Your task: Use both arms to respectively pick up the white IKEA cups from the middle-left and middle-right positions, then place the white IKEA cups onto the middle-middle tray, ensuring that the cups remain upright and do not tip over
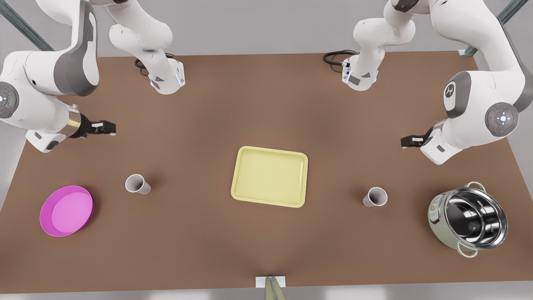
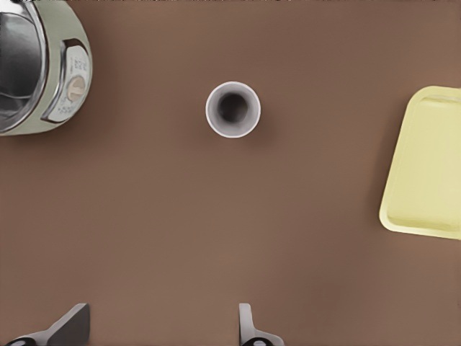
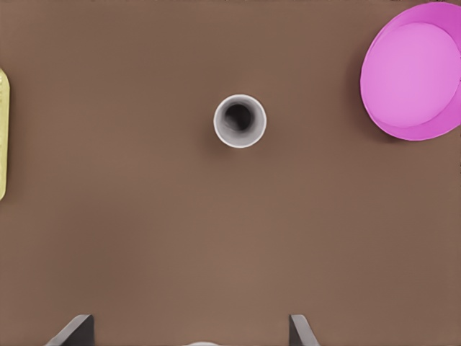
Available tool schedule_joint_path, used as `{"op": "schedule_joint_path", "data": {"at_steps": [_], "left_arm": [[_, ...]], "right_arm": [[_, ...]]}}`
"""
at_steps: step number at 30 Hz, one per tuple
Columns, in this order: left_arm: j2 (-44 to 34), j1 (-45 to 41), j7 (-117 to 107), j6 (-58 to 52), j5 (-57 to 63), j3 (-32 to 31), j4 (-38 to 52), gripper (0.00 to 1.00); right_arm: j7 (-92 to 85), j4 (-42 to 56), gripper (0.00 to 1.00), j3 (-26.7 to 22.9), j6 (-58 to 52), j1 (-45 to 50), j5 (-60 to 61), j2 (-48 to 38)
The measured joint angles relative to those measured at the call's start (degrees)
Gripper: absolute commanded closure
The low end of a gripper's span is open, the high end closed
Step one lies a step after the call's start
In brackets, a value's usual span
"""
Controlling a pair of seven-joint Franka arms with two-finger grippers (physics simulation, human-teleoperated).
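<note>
My left gripper [image 2: 162, 328] hangs spread wide and empty above the table [image 1: 266, 233], over the cup [image 2: 233, 109] between steel pot [image 2: 36, 65] and tray [image 2: 425, 162]. My right gripper [image 3: 191, 331] — equally spread, holding nothing — hovers over the other cup [image 3: 240, 120], upright beside the pink dish [image 3: 414, 72].

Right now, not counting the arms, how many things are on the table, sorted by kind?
White cups: 2
Yellow tray: 1
Pink dish: 1
Steel pot: 1
Total: 5
</note>
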Motion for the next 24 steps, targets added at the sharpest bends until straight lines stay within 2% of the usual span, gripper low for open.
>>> {"op": "schedule_joint_path", "data": {"at_steps": [3, 8, 12, 17, 21, 24], "left_arm": [[1.12, -0.11, -0.44, 0.78, -0.11, 0.15, -0.05, 0.0], [15.54, 0.41, -1.14, 10.97, -0.76, 0.32, 0.02, 0.0], [22.4, 0.77, -1.63, 22.6, -1.39, 0.57, -0.42, 0.0], [24.59, 0.86, -2.09, 31.1, -1.43, 0.8, -2.05, 0.0], [25.27, 0.87, -2.38, 34.06, -1.47, 1.01, -4.7, 0.0], [26.49, 0.87, -2.62, 35.29, -1.57, 1.03, -5.25, 0.0]], "right_arm": [[0.02, -0.23, 0.0, -0.15, 1.55, -0.49, -0.01, 2.42], [-0.09, -0.19, 0.0, -0.29, 7.01, -1.86, -0.18, 14.67], [-0.2, 0.16, 0.0, -0.25, 13.65, -3.09, -0.3, 19.75], [-0.37, -2.01, 0.0, -0.21, 22.98, -4.92, 0.01, 24.64], [-0.46, -10.27, 0.0, -0.17, 31.01, -6.45, 0.31, 23.81], [-0.52, -12.97, 0.0, -0.17, 35.62, -7.0, 0.57, 23.75]]}}
